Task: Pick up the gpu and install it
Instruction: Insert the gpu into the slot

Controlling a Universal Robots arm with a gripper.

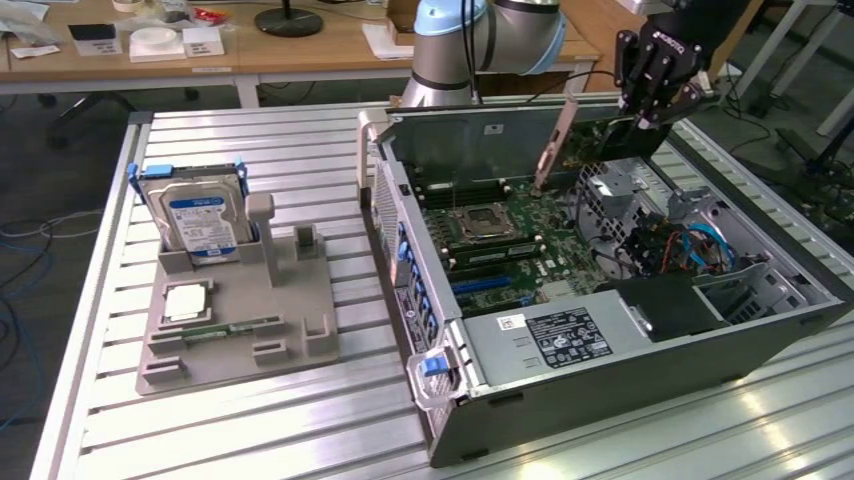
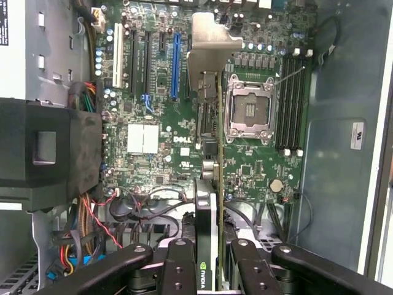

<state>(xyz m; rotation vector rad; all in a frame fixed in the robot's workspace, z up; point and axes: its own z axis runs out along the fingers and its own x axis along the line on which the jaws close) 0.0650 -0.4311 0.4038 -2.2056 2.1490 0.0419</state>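
Observation:
The gpu (image 1: 603, 143) hangs edge-down over the open computer case (image 1: 641, 380), near its far side. Its silver end bracket (image 1: 554, 140) faces the case's rear panel. My gripper (image 1: 650, 118) is shut on the card's upper end. In the wrist view the gpu (image 2: 211, 178) runs edge-on away from the camera, its bracket (image 2: 212, 43) at the far end, and the black fingers (image 2: 178, 264) clamp it from both sides. The card hovers above the board between the blue slot (image 2: 176, 61) and the processor socket (image 2: 249, 114), apart from both.
A grey fixture (image 1: 247, 310) at the exterior view's left holds an upright hard drive (image 1: 200, 220), a memory stick (image 1: 220, 328) and a processor (image 1: 187, 300). The case has a power supply (image 1: 574, 335), a drive cage with cables (image 1: 681, 250) and a raised rear wall (image 1: 481, 140).

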